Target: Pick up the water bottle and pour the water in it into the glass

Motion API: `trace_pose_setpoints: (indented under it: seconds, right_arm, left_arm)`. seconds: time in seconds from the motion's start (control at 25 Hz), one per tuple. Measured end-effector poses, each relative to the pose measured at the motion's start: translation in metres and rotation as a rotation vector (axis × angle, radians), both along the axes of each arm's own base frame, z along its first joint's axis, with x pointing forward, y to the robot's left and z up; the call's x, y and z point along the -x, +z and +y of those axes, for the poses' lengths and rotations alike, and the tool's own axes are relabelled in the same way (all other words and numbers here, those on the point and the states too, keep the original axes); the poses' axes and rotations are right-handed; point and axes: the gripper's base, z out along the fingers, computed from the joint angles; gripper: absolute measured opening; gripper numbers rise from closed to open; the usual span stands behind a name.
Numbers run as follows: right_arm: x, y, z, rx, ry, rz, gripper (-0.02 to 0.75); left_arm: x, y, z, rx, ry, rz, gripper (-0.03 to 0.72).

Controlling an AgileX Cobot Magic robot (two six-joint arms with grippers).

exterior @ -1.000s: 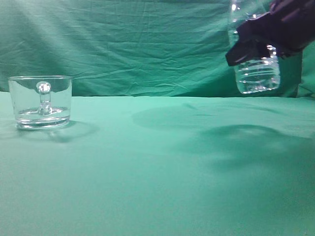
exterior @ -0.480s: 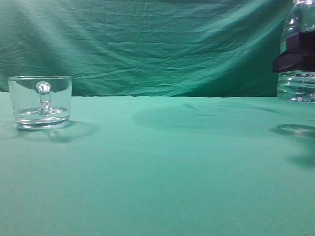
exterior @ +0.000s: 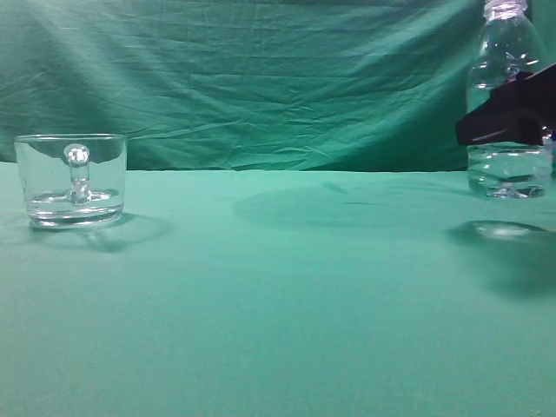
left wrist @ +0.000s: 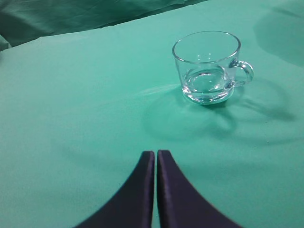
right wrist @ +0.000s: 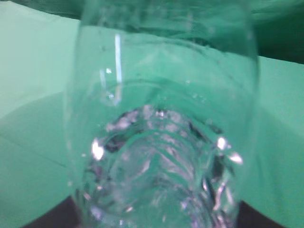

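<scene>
The water bottle [exterior: 508, 65] is upright at the far right of the exterior view, held a little above the green cloth by my right gripper [exterior: 512, 117], which is shut on its middle. A little water shows in its ribbed base. In the right wrist view the bottle [right wrist: 161, 118] fills the frame and the fingers show dark at the bottom, on both sides of it. The glass [exterior: 71, 178] stands at the far left with a shallow layer of water [exterior: 74, 204] in it. It also shows in the left wrist view [left wrist: 209, 64], ahead and right of my left gripper [left wrist: 156, 154], which is shut and empty.
A green cloth [exterior: 278, 295] covers the table and a green backdrop [exterior: 261, 78] hangs behind. The bottle's shadow [exterior: 499, 230] lies under it at the right.
The bottle has come down from high up and tilted to upright and low over the cloth at the right. The glass and the left gripper have not moved.
</scene>
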Motion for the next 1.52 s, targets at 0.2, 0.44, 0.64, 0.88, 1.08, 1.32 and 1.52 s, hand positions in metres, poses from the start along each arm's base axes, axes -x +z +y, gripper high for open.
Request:
trace_pose_setpoints:
  seconds: [0.2,0.44,0.64,0.88,1.08,1.32,1.52]
  right_arm:
    - [0.003,-0.003,0.011,0.01,0.055,0.009,0.3]
    - [0.007,-0.011,0.027,0.016,0.116,0.029,0.3]
    - [0.009,-0.018,0.04,0.023,0.159,0.029,0.3]
    - [0.001,-0.021,0.055,0.032,0.203,-0.017,0.3]
    - [-0.006,-0.024,0.063,0.031,0.223,-0.029,0.3]
    - [-0.006,-0.024,0.066,0.0,0.217,-0.019,0.3]
    - [-0.006,-0.024,0.066,-0.015,0.215,-0.017,0.3]
  left_arm:
    - [0.0,0.0,0.0,0.0,0.0,0.0,0.0]
    - [0.0,0.0,0.0,0.0,0.0,0.0,0.0]
    - [0.0,0.0,0.0,0.0,0.0,0.0,0.0]
    - [0.0,0.0,0.0,0.0,0.0,0.0,0.0]
    - [0.0,0.0,0.0,0.0,0.0,0.0,0.0]
    - [0.0,0.0,0.0,0.0,0.0,0.0,0.0]
    - [0.0,0.0,0.0,0.0,0.0,0.0,0.0]
